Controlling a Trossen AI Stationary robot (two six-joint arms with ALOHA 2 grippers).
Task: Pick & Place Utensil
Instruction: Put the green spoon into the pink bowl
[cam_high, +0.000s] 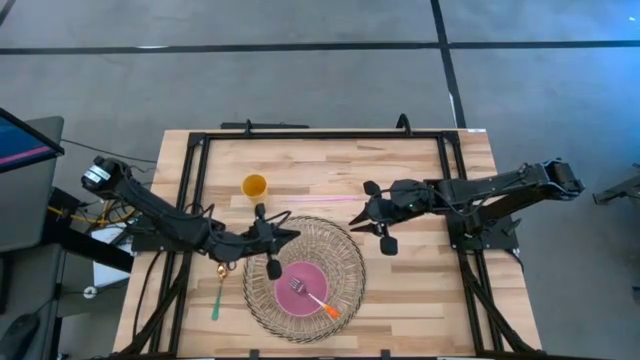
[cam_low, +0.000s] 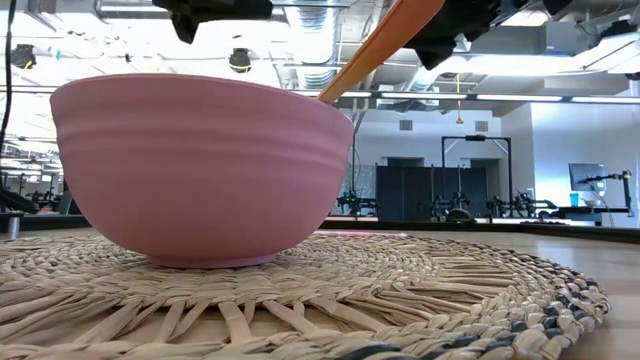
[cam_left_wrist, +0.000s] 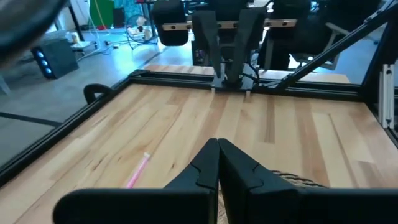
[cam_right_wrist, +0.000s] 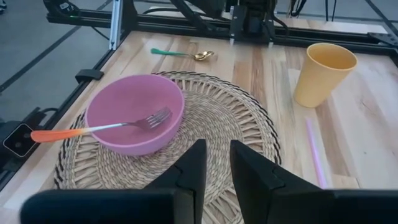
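Observation:
A pink bowl (cam_high: 303, 287) (cam_right_wrist: 134, 115) (cam_low: 200, 170) stands on a round woven mat (cam_high: 340, 250) (cam_right_wrist: 230, 118). A fork (cam_high: 315, 298) (cam_right_wrist: 106, 129) lies in it, tines on the bowl's floor, its orange handle (cam_low: 375, 45) leaning over the rim. A spoon (cam_high: 220, 290) (cam_right_wrist: 183, 54) with a green handle lies flat on the table left of the mat. My left gripper (cam_high: 292, 236) (cam_left_wrist: 217, 163) hovers shut over the mat's far left edge. My right gripper (cam_high: 355, 221) (cam_right_wrist: 216, 163) hovers over the mat's far right edge, slightly open. Neither touches anything.
A yellow cup (cam_high: 255, 186) (cam_right_wrist: 324, 73) stands upright on the table beyond the mat, and a pink straw (cam_high: 320, 198) (cam_right_wrist: 314, 152) (cam_left_wrist: 138, 170) lies flat to its right. A black frame (cam_high: 195, 180) runs round the tabletop. Bare wood shows on the table's far part and right of the mat.

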